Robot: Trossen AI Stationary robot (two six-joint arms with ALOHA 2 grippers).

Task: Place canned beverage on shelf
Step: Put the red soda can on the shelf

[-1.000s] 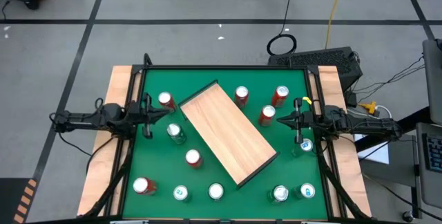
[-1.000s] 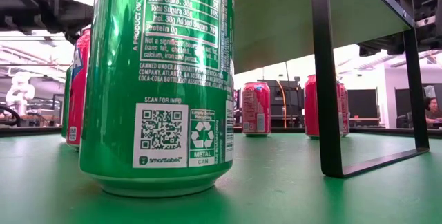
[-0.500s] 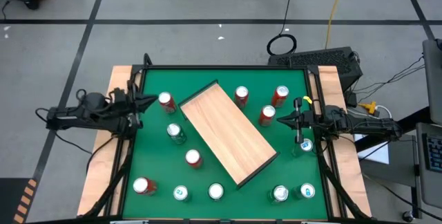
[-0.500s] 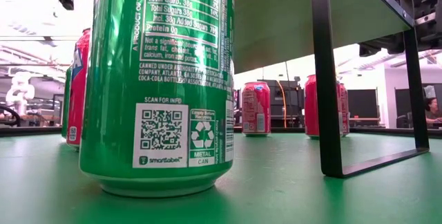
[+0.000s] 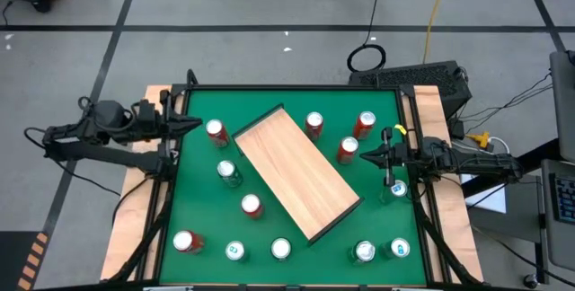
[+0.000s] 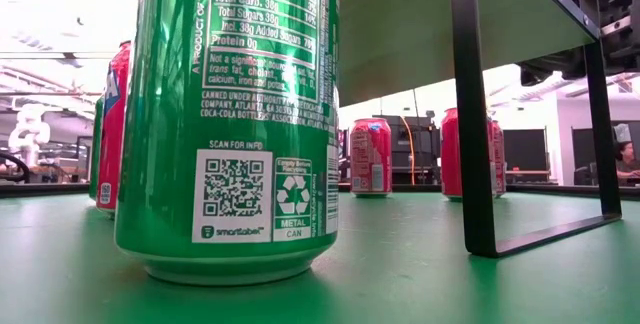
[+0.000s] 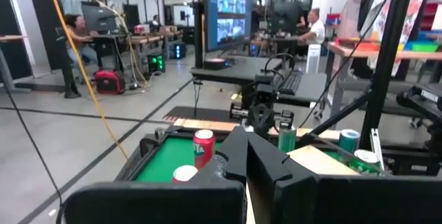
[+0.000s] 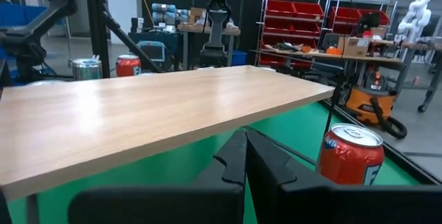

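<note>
The shelf [image 5: 297, 172] stood diagonally in the middle of the green table [image 5: 368, 224], a flat light wood-grain board raised on thin dark metal legs, with nothing on top of it. No can was held: the left gripper [image 5: 187, 124] sat at the table's left edge with its fingers pressed together, and the right gripper [image 5: 367, 155] waited at the right side, likewise closed and empty. The nearest candidate for the right arm looked to be the red can [image 5: 348, 150] just beside its fingertips (another red can [image 5: 216, 131] stood near the left gripper). To do the step well, the jaws would need to part wide first, take the smooth, glossy cylinder around its middle, keep it upright and clear the board's edge before setting it down on the flat wood.
</note>
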